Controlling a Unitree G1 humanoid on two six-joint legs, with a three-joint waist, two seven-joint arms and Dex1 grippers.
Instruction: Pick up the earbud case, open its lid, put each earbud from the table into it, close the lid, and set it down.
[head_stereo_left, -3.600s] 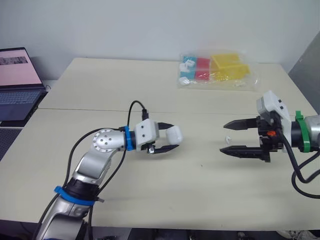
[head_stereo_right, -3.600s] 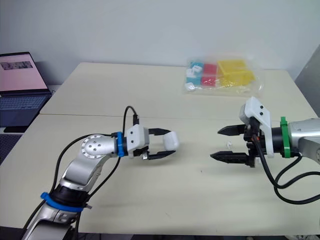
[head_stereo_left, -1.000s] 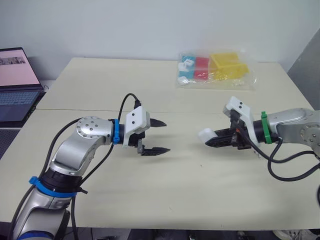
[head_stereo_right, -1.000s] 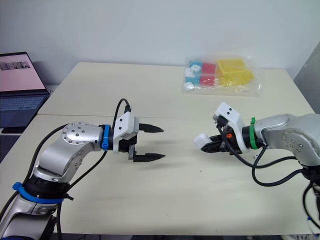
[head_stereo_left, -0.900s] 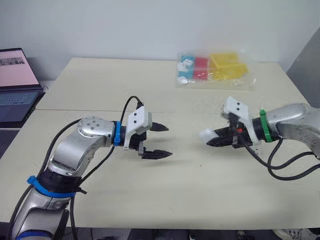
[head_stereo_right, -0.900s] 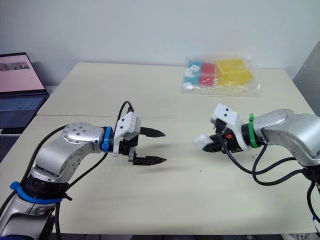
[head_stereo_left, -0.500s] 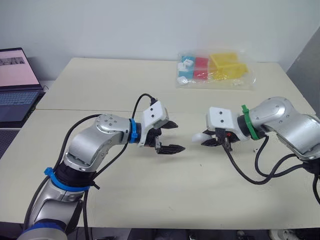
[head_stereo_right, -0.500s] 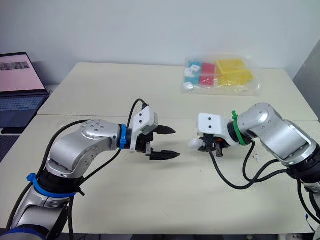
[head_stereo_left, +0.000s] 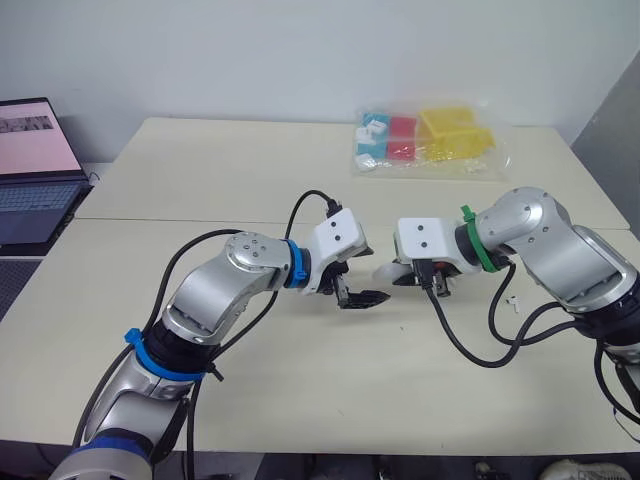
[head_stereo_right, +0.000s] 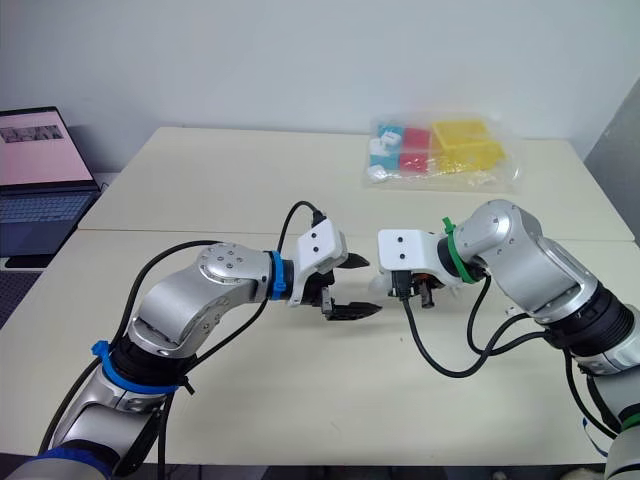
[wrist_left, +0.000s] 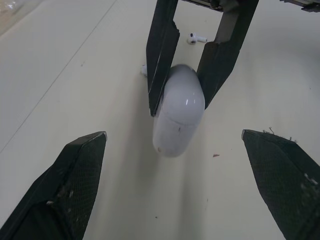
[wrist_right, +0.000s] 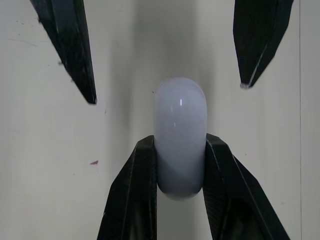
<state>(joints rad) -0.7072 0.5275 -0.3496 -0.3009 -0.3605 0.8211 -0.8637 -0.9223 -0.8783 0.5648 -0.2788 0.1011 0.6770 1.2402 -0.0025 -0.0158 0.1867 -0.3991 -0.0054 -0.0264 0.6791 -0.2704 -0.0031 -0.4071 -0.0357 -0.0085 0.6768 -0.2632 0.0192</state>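
Across the pale surface (head_stereo_left: 200, 180) under a white wall (head_stereo_left: 300, 50) we log laptop (head_stereo_left: 35, 160) at 9 o'clock, bag of coloured boxes (head_stereo_left: 430, 140) at 1 | our right hand (wrist_right: 180, 143) pinches the earbud case (wrist_right: 180, 125) mid-surface | our left hand (head_stereo_right: 373, 286) spread, facing it | one earbud (wrist_left: 197, 37) at 3 o'clock

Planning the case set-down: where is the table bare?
Free: the table's near edge; the far stretch between laptop and plastic bag. Crowded: centre, where left end effector faces right end effector gripping the earbud case, earbud nearby.

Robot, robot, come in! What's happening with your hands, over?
Right hand shut on earbud case, lid closed. Left hand open, facing it. Earbud waiting on table.
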